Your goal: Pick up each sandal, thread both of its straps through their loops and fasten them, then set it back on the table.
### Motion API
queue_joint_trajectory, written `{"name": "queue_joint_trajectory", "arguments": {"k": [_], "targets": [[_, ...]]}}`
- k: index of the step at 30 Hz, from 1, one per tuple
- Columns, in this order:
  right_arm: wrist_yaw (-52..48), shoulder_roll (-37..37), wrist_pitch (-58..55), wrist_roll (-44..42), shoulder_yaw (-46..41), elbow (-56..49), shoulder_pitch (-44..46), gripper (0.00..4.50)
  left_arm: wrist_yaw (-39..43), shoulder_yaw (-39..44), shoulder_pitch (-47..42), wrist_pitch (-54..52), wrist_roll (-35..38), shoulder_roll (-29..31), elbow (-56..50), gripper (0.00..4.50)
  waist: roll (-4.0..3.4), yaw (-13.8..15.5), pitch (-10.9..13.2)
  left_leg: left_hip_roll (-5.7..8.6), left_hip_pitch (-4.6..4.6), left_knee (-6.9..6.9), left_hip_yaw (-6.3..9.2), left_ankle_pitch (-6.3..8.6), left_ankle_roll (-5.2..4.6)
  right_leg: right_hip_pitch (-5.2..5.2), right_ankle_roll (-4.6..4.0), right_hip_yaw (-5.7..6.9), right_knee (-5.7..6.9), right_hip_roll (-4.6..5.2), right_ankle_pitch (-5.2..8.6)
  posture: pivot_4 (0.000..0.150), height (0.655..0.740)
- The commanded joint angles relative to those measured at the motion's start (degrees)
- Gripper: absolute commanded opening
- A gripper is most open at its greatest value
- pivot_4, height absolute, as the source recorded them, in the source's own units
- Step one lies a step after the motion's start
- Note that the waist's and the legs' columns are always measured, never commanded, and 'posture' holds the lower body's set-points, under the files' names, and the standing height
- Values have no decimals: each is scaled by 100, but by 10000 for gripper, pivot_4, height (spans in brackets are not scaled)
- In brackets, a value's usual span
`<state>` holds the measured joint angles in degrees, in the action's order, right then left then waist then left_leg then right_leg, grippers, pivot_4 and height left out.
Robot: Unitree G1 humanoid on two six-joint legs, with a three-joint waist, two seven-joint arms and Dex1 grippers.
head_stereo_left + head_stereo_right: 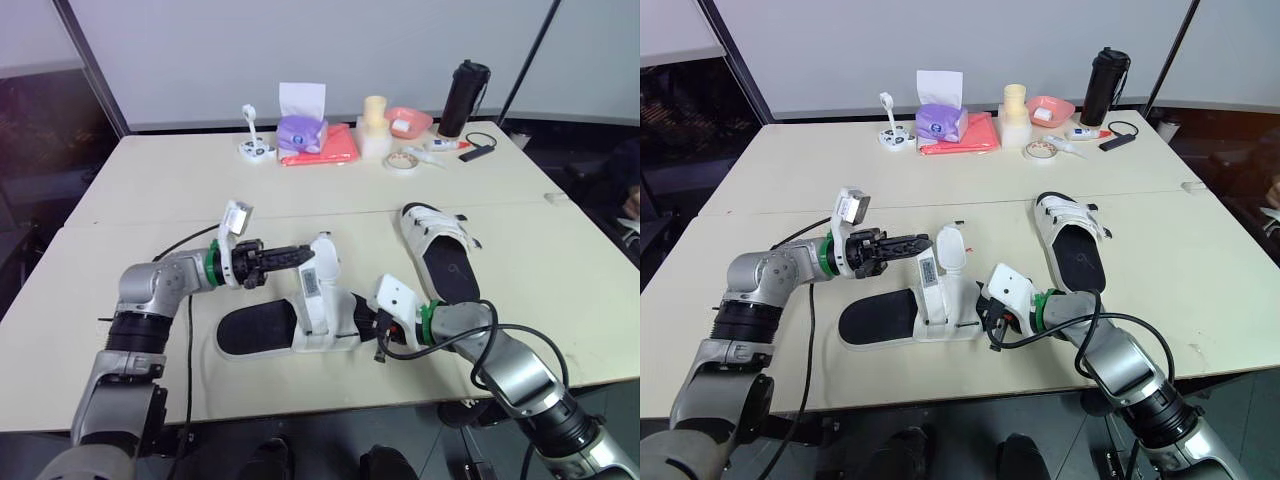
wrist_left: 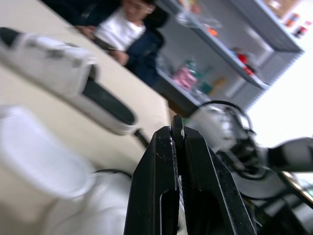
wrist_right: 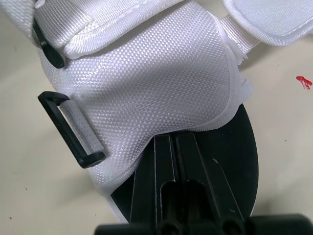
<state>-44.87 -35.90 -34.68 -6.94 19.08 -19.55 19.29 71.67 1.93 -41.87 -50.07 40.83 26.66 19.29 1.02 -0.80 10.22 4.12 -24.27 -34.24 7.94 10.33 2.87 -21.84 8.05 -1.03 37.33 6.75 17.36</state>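
Observation:
A white sandal with a black sole [image 1: 262, 328] lies at the table's near middle, its straps undone. One strap [image 1: 322, 268] stands upright. My left gripper [image 1: 306, 256] is shut, its tips holding the end of that raised strap; a thin dark piece shows between the fingers [image 2: 161, 161] in the left wrist view. My right gripper [image 1: 380, 323] is shut at the sandal's right end, its fingers [image 3: 173, 161] over the black sole with the tips at the edge of the white upper [image 3: 146, 83]. A black loop [image 3: 73, 129] hangs free beside it. A second sandal [image 1: 440, 250] lies to the right, straps across it.
Along the far edge stand a purple tissue box [image 1: 302, 130], a red cloth [image 1: 330, 148], a cream cup stack [image 1: 375, 125], a pink bowl [image 1: 408, 122], a tape roll [image 1: 402, 160] and a black bottle [image 1: 464, 98]. A seated person [image 2: 127, 29] is beyond the table.

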Motion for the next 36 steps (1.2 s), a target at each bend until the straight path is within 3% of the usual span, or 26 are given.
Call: {"name": "queue_joint_trajectory", "arguments": {"k": [1, 16, 36], "targets": [[-6, -55, -175, 133, 126, 110, -128, 0, 93, 110, -286, 235, -80, 30, 187, 807, 0, 1, 0, 0, 0, 0, -1, 0, 0, -1, 0, 0, 0, 0, 0, 1500, 7344], [-156, -190, -213, 109, 240, -17, -245, 0, 1115, -565, -1107, 1145, -1118, -171, 1941, 807, 1, 7, 0, 3, 0, 0, -7, 0, 0, 1, 2, 3, -1, 0, 1, 1500, 7344], [-128, -222, -211, 140, 248, -62, -258, 0, 760, -528, -732, 2057, -2103, -430, 3292, 807, 4, -3, -3, 3, 0, 0, -6, 0, 0, 3, 4, 6, 1, -1, 2, 1500, 7344]]}}
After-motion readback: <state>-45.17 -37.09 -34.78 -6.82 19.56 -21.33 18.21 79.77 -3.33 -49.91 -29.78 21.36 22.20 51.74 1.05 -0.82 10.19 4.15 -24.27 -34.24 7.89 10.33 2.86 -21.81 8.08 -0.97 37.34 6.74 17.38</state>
